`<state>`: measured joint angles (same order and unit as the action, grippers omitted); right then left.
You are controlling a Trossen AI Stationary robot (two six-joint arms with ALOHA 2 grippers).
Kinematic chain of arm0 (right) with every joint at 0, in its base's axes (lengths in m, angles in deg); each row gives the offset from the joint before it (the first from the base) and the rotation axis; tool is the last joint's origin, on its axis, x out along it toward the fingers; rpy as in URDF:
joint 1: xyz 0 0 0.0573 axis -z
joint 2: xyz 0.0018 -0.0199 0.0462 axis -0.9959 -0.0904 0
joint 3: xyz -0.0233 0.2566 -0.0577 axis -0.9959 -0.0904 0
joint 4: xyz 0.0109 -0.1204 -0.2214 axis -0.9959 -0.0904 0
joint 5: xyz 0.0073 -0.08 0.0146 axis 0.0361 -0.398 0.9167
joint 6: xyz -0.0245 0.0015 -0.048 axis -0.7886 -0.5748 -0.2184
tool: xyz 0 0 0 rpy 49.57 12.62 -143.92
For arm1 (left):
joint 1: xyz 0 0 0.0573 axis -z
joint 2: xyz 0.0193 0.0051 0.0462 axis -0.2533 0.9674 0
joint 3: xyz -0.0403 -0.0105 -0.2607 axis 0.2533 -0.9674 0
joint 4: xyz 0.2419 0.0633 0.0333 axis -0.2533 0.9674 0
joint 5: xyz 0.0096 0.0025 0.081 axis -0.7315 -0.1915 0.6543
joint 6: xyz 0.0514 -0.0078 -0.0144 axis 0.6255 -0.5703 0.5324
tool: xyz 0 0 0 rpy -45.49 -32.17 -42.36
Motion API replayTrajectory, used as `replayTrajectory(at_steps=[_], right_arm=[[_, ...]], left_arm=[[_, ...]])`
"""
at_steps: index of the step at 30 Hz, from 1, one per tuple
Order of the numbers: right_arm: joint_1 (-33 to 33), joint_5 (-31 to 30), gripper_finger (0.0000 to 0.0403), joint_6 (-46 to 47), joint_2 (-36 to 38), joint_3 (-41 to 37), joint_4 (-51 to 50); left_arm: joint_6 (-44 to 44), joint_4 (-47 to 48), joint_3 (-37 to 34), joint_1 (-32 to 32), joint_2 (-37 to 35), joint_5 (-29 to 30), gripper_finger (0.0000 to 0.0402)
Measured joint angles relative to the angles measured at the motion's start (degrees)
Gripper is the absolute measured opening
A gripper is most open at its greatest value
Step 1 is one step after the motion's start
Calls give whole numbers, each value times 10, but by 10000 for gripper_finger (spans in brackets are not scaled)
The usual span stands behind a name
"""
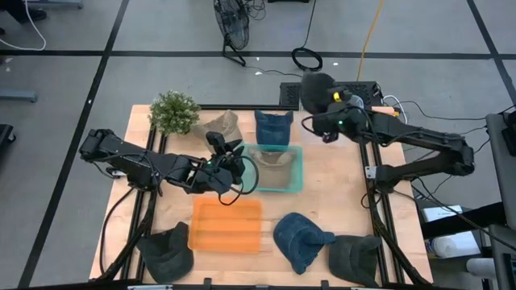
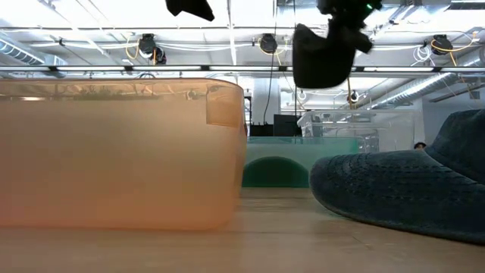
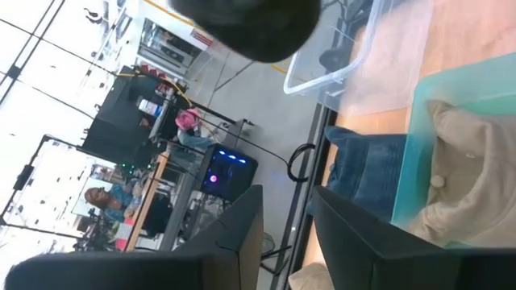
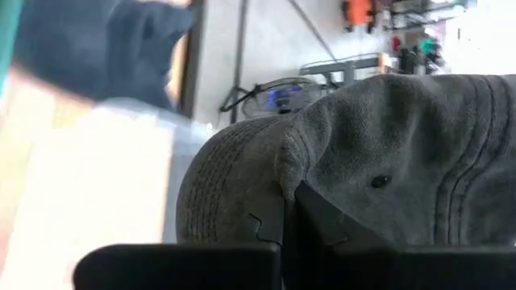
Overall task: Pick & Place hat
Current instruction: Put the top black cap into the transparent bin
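1. Nearest the table's front edge lie three hats: a dark grey cap (image 1: 167,251) at the left corner, a blue denim cap (image 1: 300,240) in the middle, and a dark green-grey cap (image 1: 355,258) at the right.
2. Just behind them sits an orange translucent plastic bin (image 1: 226,227), which fills the left of the low view.
3. Farther back, the left gripper (image 1: 235,159) hovers beside a teal translucent plastic bin (image 1: 297,179); its fingers (image 3: 242,234) stand apart with nothing between them. A beige cap (image 1: 274,159) lies inside that bin.
4. Behind the teal bin lie another blue denim cap (image 1: 273,126), a tan cap (image 1: 221,125) and a small green leafy plant (image 1: 173,111).
5. At the table's far right corner, the right gripper (image 1: 329,103) is raised in the air, clamped on a dark grey fabric cap (image 1: 316,89), which hangs clear of the wooden table (image 1: 339,193).
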<state>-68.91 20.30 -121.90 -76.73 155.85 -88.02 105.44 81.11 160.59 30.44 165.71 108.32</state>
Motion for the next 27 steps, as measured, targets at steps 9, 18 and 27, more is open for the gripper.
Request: replayTrajectory(at_steps=[9,18,27], right_arm=[[53,-7,2,-110,95,-195,137],[111,53,3,-114,121,-303,213],[130,98,4,-84,126,-313,217]], left_arm=[[-36,8,0,-4,-24,-10,120],[-109,56,-1,-38,-65,-104,120],[-112,36,-39,-70,-83,-121,120]])
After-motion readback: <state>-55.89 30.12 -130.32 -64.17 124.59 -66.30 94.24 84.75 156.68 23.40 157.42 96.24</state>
